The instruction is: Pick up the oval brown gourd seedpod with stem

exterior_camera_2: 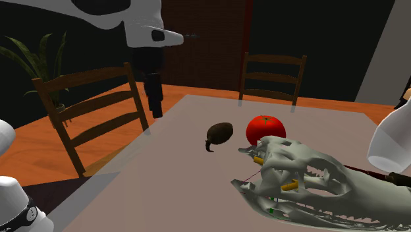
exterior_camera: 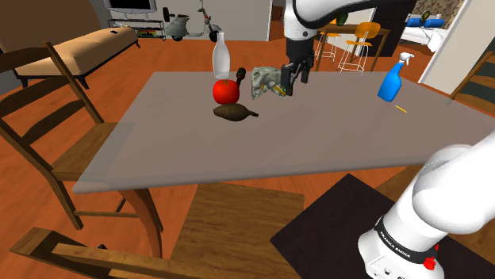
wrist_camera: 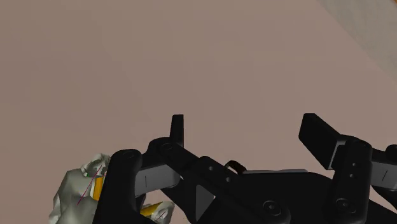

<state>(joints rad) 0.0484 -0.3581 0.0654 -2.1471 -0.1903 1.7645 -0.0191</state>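
The shoulder view is bright, with even light over the grey table (exterior_camera: 317, 135). The second exterior view is dim, and very dark at the back. The wrist view has flat, soft light.

1. The oval brown gourd seedpod with stem (exterior_camera: 235, 112) lies on the flat grey table (exterior_camera: 238, 158), just in front of the round red tomato (exterior_camera: 226, 92) in the shoulder view.
2. The tall pale bottle (exterior_camera: 222, 55) stands behind the tomato.
3. The grey toothed skull (exterior_camera: 266, 81) lies to their right (the black two-finger gripper (exterior_camera: 292, 85) is beside it).
4. The blue plastic spray bottle (exterior_camera: 393, 79) stands well apart, further right.
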